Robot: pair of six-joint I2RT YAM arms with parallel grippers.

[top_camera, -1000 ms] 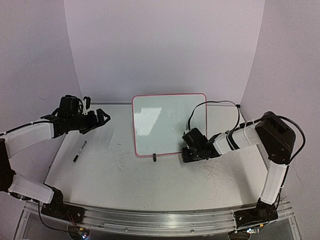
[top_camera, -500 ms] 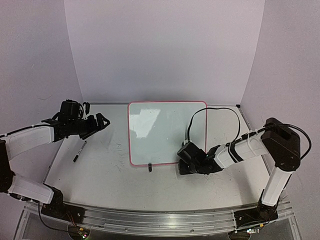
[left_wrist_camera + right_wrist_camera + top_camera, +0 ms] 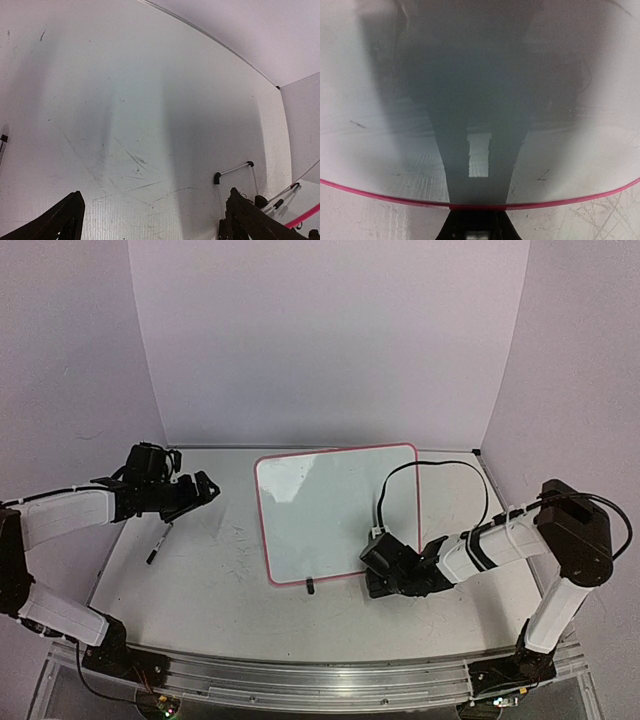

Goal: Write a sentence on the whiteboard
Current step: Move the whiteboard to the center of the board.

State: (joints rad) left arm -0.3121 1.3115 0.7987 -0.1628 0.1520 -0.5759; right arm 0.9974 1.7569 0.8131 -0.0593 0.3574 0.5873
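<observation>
L side: left gripper [image 3: 197, 489] hangs over far-left part of tabletop [image 3: 230, 590]. Jaws spread wide, nothing btwn them. Wrist view agrees: both fingers [image 3: 62, 220] far apart, only scuffed surface below. Marker [image 3: 160, 542] lies flat on table, just nearer & slightly left of that gripper, not touching it. Its long axis runs roughly near-far w/ a small tilt. One end just shows at left edge of wrist view [image 3: 2, 145].

Centre: whiteboard [image 3: 335, 510] on table mid-way btwn the arms, a little skewed to table edge, face blank. One black clip foot [image 3: 310, 586] at near rim. Can't tell if near edge is lifted off the table.

R side: right gripper [image 3: 375, 578] clenched on whiteboard's near rim, close to near-right corner. Wrist view shows the pink rim [image 3: 380, 196] running into the closed gripper [image 3: 477, 225].

Judgement: board sits well to the right of the free left gripper, while R arm is busy holding it. L arm is much nearer the marker, so pickup falls to L: come nearer, drop, set jaws across marker's axis. Nothing written yet.
</observation>
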